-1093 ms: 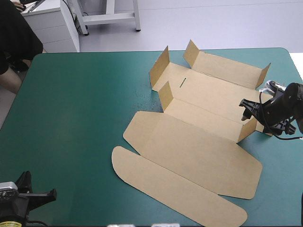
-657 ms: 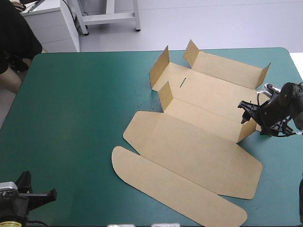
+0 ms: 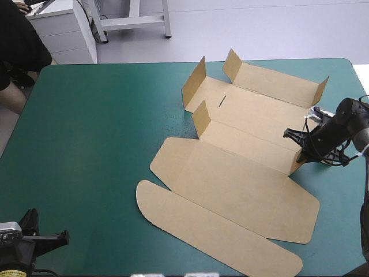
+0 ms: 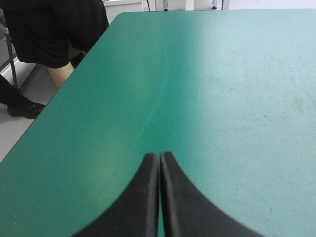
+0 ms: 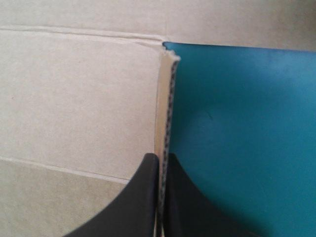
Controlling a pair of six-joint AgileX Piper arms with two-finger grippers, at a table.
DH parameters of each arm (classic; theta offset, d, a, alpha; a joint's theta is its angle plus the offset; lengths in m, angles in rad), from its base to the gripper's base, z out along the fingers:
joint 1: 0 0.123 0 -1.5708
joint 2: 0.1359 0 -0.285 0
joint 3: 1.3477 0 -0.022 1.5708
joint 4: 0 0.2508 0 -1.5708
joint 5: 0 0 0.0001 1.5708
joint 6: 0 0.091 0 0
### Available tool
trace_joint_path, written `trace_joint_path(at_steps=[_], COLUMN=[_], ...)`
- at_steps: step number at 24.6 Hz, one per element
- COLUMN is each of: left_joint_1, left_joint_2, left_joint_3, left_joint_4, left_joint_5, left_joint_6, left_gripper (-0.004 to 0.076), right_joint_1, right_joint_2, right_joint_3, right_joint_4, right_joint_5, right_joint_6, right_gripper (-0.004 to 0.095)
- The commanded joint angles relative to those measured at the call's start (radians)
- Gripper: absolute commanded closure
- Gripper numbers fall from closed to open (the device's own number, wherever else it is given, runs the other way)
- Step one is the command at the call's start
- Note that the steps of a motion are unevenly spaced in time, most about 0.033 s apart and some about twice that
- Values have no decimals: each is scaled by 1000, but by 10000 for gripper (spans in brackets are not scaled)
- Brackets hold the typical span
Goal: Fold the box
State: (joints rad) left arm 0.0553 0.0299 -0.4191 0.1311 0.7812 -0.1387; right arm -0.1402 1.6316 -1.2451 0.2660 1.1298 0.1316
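The brown box [image 3: 242, 173] lies opened out on the right half of the teal-green cover [image 3: 92, 144]. Its lid panel and long rounded flap lie flat toward the front, and short walls and flaps stand up at the back. My right gripper [image 3: 295, 137] is at the box's right end, shut on a small upright flap [image 5: 165, 98]. In the right wrist view the flap's corrugated edge runs up from between the black fingers [image 5: 160, 157]. My left gripper [image 3: 60, 235] rests shut near the front left corner, far from the box, with only cover ahead of it [image 4: 159, 155].
The table's right edge [image 3: 364, 86] runs close behind the right arm. The left wrist view shows the table's left edge [image 4: 54, 101] running off to the far corner.
My right gripper has moved a little leftward onto the box's right end flap and gone from open to shut on it. The left arm has not moved.
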Motion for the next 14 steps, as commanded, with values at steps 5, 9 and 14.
trace_joint_path(at_steps=[5, 9, 14], left_joint_1=[-4, -4, -4], left_joint_2=[20, 20, 20], left_joint_3=[-23, -23, -23], left_joint_4=[3, 3, 0], left_joint_5=[-74, -74, -74], left_joint_6=[-3, -3, 11], left_gripper=[734, 734, 734], right_joint_1=[74, 184, 310], right_joint_2=[4, 78, 175], right_joint_3=[-182, -319, -476], right_joint_4=[24, 0, -32], right_joint_5=[-2, -11, -5], right_joint_6=[-369, -543, -708], right_gripper=[926, 926, 927])
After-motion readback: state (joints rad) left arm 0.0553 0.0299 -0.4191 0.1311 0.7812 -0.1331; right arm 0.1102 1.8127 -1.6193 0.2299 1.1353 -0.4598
